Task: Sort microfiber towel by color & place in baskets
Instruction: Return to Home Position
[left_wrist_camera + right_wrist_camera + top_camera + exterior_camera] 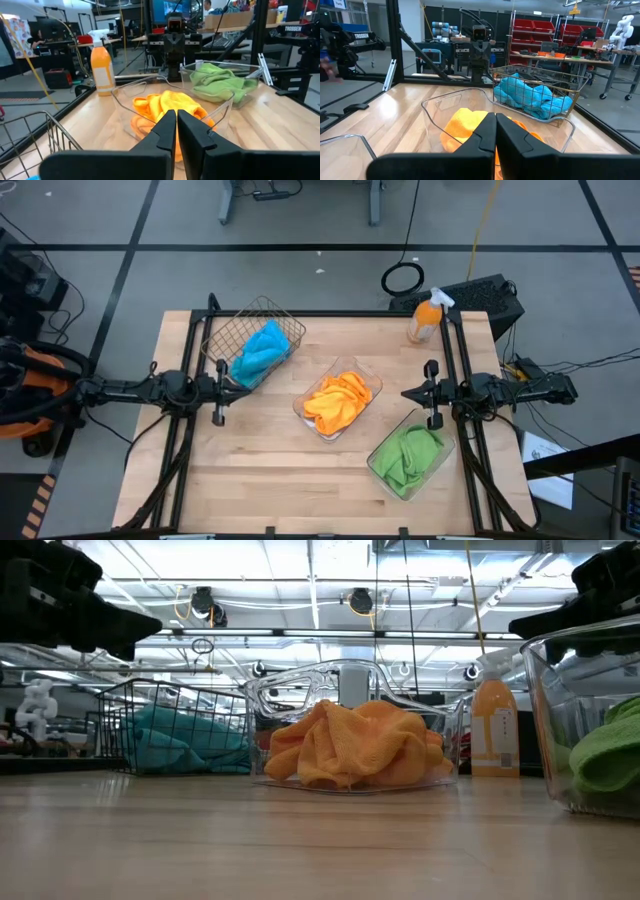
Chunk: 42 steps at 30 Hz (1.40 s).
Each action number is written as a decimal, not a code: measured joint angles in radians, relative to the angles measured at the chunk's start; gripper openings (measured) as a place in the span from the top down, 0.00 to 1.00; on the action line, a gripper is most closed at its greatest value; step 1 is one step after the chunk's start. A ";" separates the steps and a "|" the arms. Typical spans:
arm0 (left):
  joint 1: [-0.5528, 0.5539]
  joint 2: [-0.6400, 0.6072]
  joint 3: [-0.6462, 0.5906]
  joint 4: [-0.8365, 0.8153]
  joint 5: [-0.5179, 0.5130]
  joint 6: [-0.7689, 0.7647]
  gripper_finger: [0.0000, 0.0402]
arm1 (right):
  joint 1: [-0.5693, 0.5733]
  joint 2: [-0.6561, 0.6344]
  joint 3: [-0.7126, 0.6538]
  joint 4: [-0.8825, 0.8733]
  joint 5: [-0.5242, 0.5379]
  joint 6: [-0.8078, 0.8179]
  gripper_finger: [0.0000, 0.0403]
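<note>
Since no cloth lies loose, sorting is judged done: blue towels are lodged in the wire basket, orange towels in the middle tray, green towels in the tray by the right arm. Soft, light, limp; best pinched at a raised fold. Left gripper and right gripper: fingers pressed together, nothing held.

Wood table: wire basket left, clear tray centre, second clear tray right, orange spray bottle at right corner.

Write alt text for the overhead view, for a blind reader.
Fuzzy microfiber towels lie sorted on a wooden table: blue towels in a dark wire-mesh basket, orange towels in a clear plastic tray, green towels in a second clear tray. The left gripper and right gripper hang shut, empty, at either side.
</note>
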 joint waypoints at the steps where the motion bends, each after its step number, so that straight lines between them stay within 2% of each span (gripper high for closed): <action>1: 0.000 0.000 0.000 0.001 0.000 0.000 0.94 | 0.000 0.000 0.000 0.000 0.000 0.000 1.00; 5: 0.000 0.000 0.000 0.006 -0.025 0.079 0.94 | 0.000 0.000 0.000 0.000 0.000 0.000 1.00; 19: -0.001 0.000 0.000 -0.005 0.011 0.046 0.94 | 0.000 0.000 0.000 0.000 0.000 0.000 1.00; 24: 0.000 0.000 0.000 0.001 0.003 -0.019 0.94 | 0.000 0.000 0.000 0.000 0.000 0.000 1.00; 28: -0.001 -0.001 0.000 -0.006 0.044 0.012 0.99 | 0.000 0.000 0.000 0.000 0.000 0.000 1.00; 42: -0.001 -0.003 0.000 -0.003 0.044 0.076 1.00 | 0.000 0.000 0.000 0.000 0.000 0.000 1.00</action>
